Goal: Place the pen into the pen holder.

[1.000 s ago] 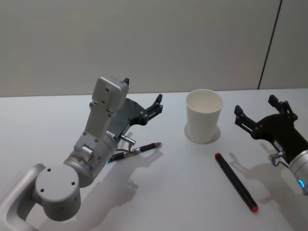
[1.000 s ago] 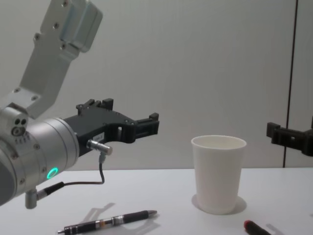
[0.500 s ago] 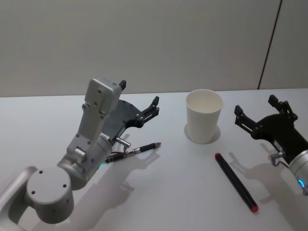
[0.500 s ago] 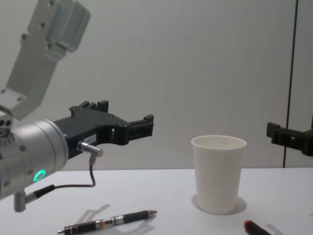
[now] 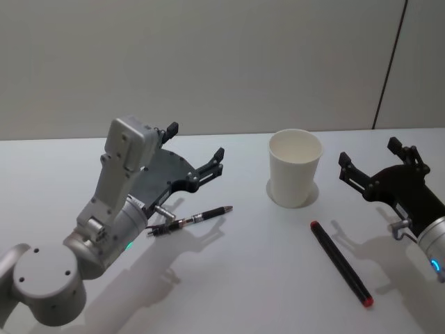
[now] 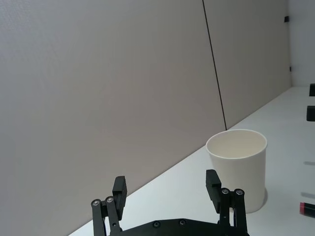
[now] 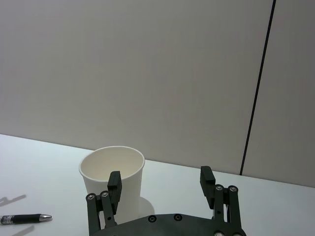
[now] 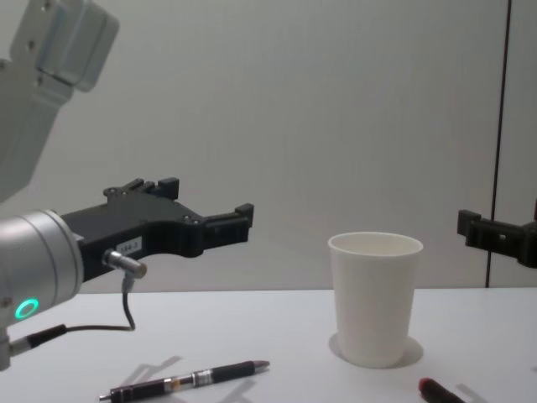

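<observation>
Withdrawn leftward, left end effector [image 5: 195, 140] gapes open above the black pen [image 5: 191, 220], 8 o'clock of the empty paper cup [image 5: 295, 170]; right end effector [image 5: 369, 152] likewise open; head view shows the marker [image 5: 341, 263] whole.

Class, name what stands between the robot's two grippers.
The white paper cup stands upright between the left gripper and the right gripper. Both the head view and the chest view show this.

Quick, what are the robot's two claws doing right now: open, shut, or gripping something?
Left gripper: open, holding nothing.
Right gripper: open, holding nothing.
</observation>
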You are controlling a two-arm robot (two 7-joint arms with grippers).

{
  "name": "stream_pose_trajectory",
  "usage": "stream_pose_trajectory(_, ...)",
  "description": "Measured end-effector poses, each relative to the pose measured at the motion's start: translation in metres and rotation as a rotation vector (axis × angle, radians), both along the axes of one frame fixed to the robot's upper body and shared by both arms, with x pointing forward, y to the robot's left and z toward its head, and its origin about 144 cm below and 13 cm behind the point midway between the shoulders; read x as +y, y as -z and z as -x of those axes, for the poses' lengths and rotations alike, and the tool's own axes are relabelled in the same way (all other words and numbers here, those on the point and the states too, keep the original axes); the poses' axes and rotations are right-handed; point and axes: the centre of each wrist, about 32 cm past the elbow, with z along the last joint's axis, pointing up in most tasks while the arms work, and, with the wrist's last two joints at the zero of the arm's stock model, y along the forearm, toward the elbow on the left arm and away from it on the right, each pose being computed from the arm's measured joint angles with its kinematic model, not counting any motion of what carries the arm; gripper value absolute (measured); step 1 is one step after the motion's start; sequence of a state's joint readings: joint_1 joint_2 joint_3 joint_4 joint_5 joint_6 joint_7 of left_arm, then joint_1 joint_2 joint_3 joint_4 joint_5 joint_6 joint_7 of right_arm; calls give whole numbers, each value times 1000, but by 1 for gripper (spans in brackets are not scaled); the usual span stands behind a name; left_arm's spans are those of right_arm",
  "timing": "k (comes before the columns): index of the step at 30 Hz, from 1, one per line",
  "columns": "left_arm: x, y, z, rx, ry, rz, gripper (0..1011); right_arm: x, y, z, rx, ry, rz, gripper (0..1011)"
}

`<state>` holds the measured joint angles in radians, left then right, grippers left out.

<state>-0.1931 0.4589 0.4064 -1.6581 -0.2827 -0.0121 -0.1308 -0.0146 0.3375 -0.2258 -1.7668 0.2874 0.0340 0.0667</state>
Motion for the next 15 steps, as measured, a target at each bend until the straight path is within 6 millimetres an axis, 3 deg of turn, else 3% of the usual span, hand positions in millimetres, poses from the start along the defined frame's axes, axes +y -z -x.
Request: stream_pose_trajectory(15, 28, 2, -4, 42, 135, -2, 1001, 0, 0, 0, 0, 0, 0, 1002)
